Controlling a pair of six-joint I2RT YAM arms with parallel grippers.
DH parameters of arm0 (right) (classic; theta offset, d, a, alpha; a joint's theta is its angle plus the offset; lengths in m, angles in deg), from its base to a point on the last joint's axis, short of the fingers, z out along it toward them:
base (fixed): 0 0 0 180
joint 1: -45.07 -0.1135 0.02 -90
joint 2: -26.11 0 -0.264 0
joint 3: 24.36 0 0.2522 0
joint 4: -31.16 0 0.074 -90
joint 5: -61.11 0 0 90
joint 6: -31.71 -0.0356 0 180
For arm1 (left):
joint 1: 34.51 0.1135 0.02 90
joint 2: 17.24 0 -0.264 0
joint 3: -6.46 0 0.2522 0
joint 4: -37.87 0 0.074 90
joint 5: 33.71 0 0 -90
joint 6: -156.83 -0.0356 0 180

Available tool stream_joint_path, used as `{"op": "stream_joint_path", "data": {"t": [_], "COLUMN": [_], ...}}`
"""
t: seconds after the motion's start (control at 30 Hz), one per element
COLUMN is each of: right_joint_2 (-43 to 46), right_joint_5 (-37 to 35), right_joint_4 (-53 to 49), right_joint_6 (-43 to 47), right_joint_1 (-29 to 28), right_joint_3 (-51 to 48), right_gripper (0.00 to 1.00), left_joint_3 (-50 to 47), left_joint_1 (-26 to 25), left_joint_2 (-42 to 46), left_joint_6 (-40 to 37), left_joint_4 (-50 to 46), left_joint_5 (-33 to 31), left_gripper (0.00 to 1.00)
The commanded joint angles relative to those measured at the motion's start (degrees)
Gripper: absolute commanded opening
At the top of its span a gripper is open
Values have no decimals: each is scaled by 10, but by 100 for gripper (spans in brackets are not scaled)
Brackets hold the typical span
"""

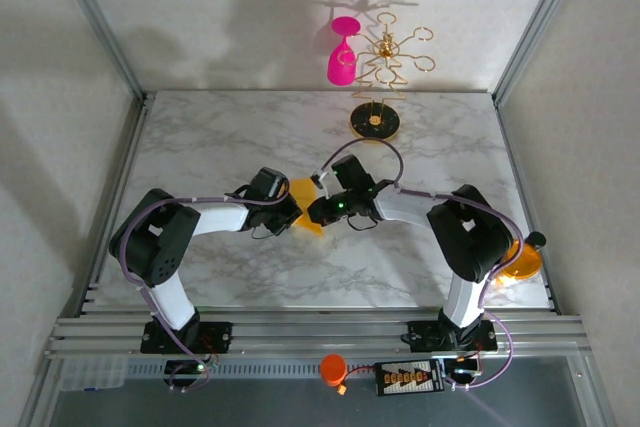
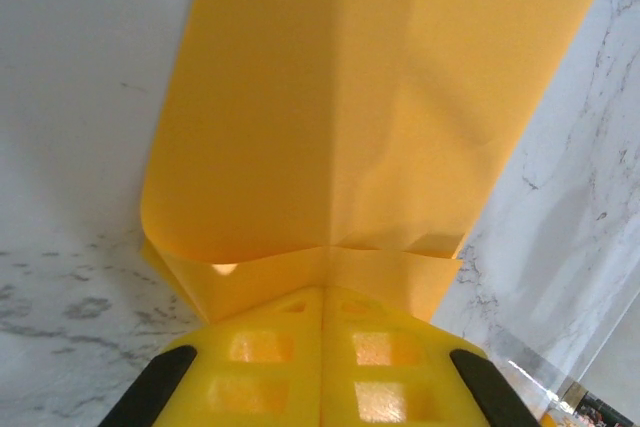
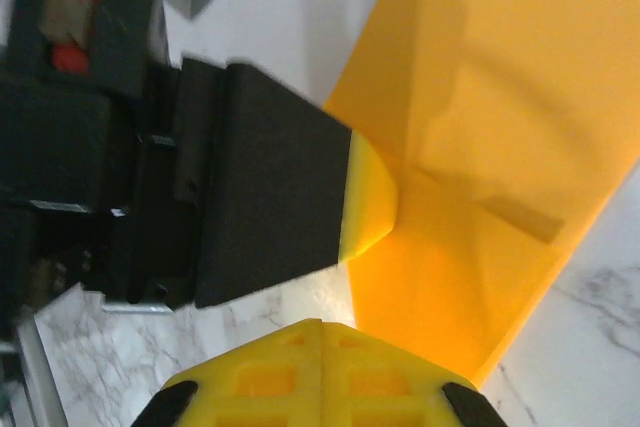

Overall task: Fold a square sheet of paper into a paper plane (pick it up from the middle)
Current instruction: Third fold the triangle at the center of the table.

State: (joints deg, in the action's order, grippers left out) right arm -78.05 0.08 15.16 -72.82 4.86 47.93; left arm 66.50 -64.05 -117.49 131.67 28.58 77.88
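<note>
The sheet of paper is orange-yellow and partly folded, with a centre crease and a folded flap, lifted over the marble table. My left gripper is shut on its near edge at the crease. In the top view the left gripper and right gripper meet at mid-table with the paper between and behind them. In the right wrist view the paper spreads to the right, and a left finger's yellow tip presses on it. My right gripper is shut, its tips just beside the paper's left edge.
A gold stand with a pink wine glass hanging on it stands at the back centre. An orange translucent disc lies to the right of the right arm at the table's right edge. An orange cap sits on the near rail.
</note>
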Motion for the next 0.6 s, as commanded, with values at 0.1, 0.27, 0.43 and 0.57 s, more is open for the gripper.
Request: {"op": "stream_joint_path", "data": {"t": [0.1, 0.27, 0.43, 0.57], "right_joint_2": [-40, -53, -58, -60], "right_joint_5": [20, -2, -28, -39], "right_joint_4": [-38, -44, -53, -58], "right_joint_6": [13, 10, 8, 10], "right_joint_1": [-19, -22, -23, -23], "right_joint_3": [27, 34, 35, 34], "right_gripper": [3, 3, 2, 2], "left_joint_3": [-4, -5, -3, -2], "left_joint_1": [3, 3, 3, 3], "left_joint_2": [-22, -26, -28, -30], "left_joint_6": [11, 11, 7, 6], "left_joint_4": [-44, -47, -51, -51], "left_joint_5": [-32, -32, -33, -31], "left_gripper": [5, 4, 5, 5]}}
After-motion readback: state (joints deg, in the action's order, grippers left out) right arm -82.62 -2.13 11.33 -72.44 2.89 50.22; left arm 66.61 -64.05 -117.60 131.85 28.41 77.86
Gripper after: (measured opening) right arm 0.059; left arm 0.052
